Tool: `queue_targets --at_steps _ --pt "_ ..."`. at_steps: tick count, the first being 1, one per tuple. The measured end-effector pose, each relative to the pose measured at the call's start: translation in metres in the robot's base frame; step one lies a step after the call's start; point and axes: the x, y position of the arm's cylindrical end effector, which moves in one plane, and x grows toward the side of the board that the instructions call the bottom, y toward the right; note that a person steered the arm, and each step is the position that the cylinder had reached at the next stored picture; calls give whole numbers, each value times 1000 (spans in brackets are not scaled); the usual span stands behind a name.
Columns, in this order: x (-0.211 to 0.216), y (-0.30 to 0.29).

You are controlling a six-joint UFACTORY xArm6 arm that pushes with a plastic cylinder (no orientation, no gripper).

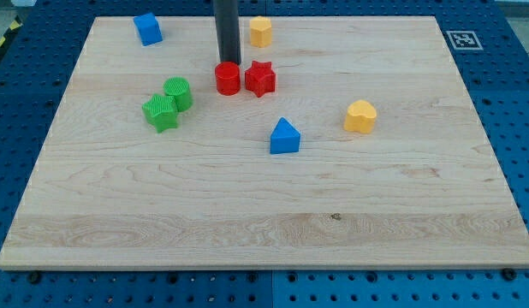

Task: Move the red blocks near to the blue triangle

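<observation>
Our tip (228, 63) sits at the top edge of the red cylinder (228, 78), red star (259, 78) just to its right; blue triangle (284, 137) lies below-right. No pincer here, just a rod. Blocks look light, rigid, slidey on the table (264, 214); we'd push the far faces centrally.

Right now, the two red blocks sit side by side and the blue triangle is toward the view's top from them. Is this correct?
Not quite. The red cylinder and red star do sit side by side, but the camera view shows the blue triangle toward the view's bottom from them. My tip is just above the cylinder.
</observation>
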Motion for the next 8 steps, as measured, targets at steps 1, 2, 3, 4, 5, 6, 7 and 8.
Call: queue_targets --at_steps 1,2,3,4,5,6,7,8 --pt "28 8" --pt "49 21" --pt "50 21" --pt "50 21" --pt "49 12" --pt "60 16" --pt "73 18" --pt "73 18"
